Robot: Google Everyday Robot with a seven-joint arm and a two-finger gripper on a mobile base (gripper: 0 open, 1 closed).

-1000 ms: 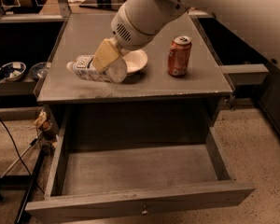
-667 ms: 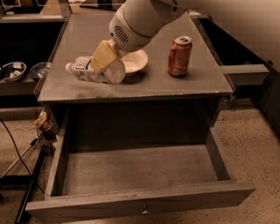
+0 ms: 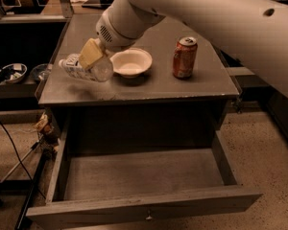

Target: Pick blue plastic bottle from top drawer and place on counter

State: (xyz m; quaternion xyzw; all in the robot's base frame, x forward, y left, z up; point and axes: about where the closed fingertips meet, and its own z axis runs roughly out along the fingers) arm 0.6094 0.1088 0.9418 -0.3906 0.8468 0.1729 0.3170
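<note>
We see the hand (image 3: pixel 92 61) in the upper left of the frame, over the left front part of the worktop (image 3: pixel 153 87). It is clamped on the bottle (image 3: pixel 73 69): one yellowish finger (image 3: pixel 90 54) lies across the bottle's middle, and the other is hidden behind it.

The bottle is in the hand's grip rather than in the drawer (image 3: pixel 134 176), which stands pulled out and bare-floored across the bottom of the frame, its knob (image 3: pixel 148 218) at the lower edge. The bottle is nearly on its side. Its long axis runs left to right across the picture, with the white cap toward the left edge and the clear base toward the centre, tilted slightly down to the right. A soft shadow on the worktop just below suggests it hangs a little above the surface, though we cannot say for sure that it is clear of it.

The worktop lies directly beneath the bottle, but the hand is still carrying it to the left.

The base end sits just beside the white bowl (image 3: pixel 131 62), which leaves little room on that side. The can (image 3: pixel 184 57) stands well apart to the right. The arm (image 3: pixel 221 18) sweeps in from the upper right.
</note>
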